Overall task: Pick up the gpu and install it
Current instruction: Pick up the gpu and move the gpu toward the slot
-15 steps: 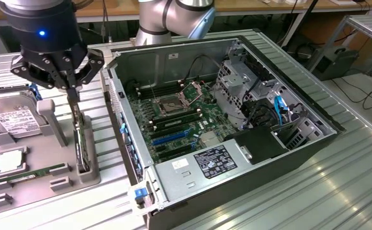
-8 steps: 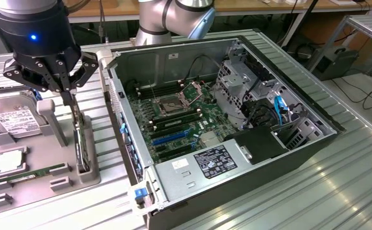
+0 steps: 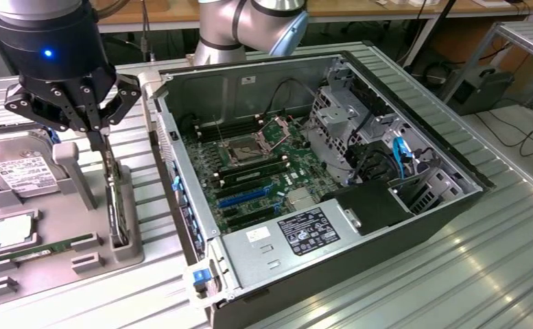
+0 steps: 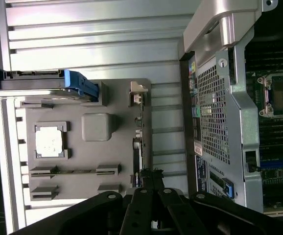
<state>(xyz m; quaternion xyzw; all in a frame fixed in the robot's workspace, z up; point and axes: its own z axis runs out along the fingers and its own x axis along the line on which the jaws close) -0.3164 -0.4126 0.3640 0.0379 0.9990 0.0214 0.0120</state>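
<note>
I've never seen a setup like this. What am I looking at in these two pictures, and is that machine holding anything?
This is a robot arm whose end carries a gripper, a claw with fingers. One picture comes from a camera standing off to the side. The other comes from a camera on the arm's wrist, looking down past the fingers. On the ribbed metal table sits an open computer case with its circuit board showing. Beside it, on the exterior view's left, is a grey tray of parts: a hard drive, a green memory stick and the gpu, a thin black card standing on edge in a slot. The gripper is closed on nothing, above that card, with the card sitting in its slot.
</note>
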